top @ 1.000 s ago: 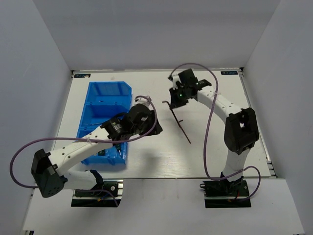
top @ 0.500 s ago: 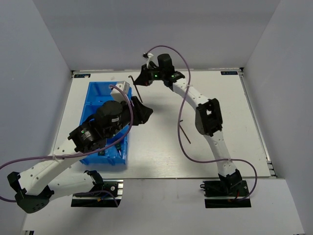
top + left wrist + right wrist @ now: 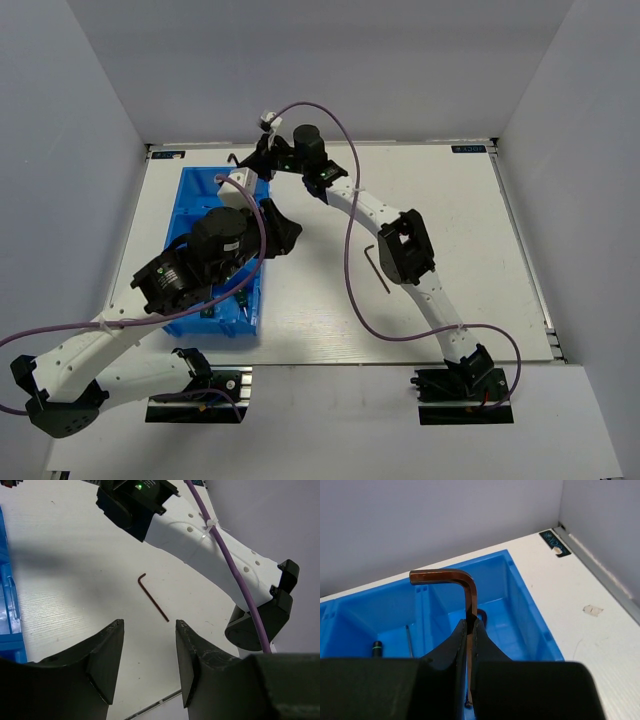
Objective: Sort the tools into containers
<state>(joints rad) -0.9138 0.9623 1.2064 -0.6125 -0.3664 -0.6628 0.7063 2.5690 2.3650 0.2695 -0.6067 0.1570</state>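
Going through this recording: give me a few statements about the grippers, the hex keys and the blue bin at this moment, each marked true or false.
1. The right gripper is shut on a hex key. True.
2. The left gripper is gripping something. False: its jaws stand open with nothing between them, above the table.
3. A second hex key lies on the table, outside the blue bin. True.
4. The right gripper hangs over the table's right edge. False: it is above the far end of the blue bin.
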